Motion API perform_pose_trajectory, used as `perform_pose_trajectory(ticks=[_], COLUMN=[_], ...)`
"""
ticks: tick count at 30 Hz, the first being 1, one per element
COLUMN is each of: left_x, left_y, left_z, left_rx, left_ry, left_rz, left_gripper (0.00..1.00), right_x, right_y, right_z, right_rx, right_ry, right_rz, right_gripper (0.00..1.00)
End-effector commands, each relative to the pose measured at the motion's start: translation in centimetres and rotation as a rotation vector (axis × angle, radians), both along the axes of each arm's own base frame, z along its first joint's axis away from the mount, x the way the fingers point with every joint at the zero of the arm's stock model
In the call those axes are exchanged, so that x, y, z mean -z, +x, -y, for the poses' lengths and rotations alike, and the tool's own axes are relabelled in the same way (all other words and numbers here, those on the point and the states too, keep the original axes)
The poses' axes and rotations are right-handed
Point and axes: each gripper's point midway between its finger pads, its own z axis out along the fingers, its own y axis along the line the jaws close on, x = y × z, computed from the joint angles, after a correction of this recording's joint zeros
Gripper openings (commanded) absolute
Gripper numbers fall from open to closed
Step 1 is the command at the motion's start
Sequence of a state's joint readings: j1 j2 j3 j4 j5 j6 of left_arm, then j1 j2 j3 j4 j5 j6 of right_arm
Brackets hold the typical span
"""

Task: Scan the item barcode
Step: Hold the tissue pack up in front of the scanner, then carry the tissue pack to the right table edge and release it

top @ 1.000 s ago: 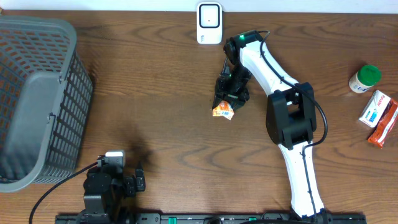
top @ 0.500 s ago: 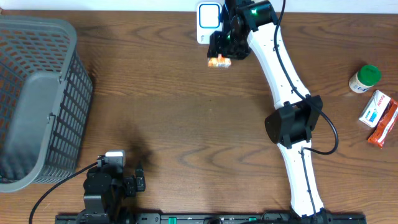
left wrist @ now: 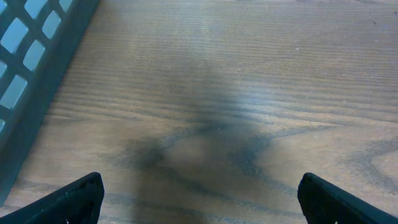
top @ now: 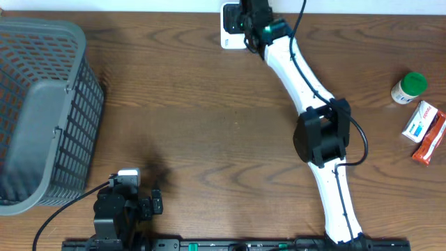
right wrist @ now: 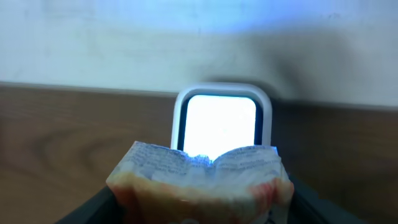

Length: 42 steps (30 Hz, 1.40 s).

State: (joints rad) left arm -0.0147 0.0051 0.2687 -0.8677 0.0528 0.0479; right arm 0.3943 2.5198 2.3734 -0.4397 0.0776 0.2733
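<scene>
Before the lit scanner, right gripper grips the crumpled packet; left gripper gapes wide over table

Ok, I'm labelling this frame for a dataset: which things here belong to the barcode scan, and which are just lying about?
In use: packet, scanner, right gripper.
Lying about: basket, green-capped bottle, white box, orange box.
</scene>
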Motion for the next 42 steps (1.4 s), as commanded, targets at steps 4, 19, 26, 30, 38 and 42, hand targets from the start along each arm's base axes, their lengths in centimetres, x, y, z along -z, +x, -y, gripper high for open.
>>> perform_pose_trajectory(ticks=[4,19,26,30,38,42], left_x=[0.2,0.2,0.2,0.2,0.2,0.2], left_y=[-0.2,-0.2,-0.2,-0.2,-0.2,-0.2], left_z=[-0.2,-0.2,-0.2,-0.2,-0.2,-0.2], left_rx=[-0.015,-0.015,-0.015,-0.015,-0.015,-0.015], left_ry=[-0.001,-0.001,-0.001,-0.001,-0.001,-0.001], left_rz=[-0.012,-0.012,-0.012,-0.012,-0.012,-0.012], left_gripper=[0.99,0.99,0.99,0.99,0.99,0.99], right_x=[-1.8,4.2,-1.0,-5.7,-5.4,-2.7], right_y=[2.9,4.1,1.9,-2.2,-11.3,-15.2], right_z=[1.1,0.5,1.7,6.5,25.9,34.6], right_rx=[0.097,0.082,0.057,0.123,0.517,0.698], right_ry=[-0.003,-0.032,-0.116,-0.211,-0.579,-0.563], right_rz=[0.210,0.202,0.148,0.020,-0.377,-0.590], right_gripper=[0.60,0.63,0.60,0.61,0.59,0.58])
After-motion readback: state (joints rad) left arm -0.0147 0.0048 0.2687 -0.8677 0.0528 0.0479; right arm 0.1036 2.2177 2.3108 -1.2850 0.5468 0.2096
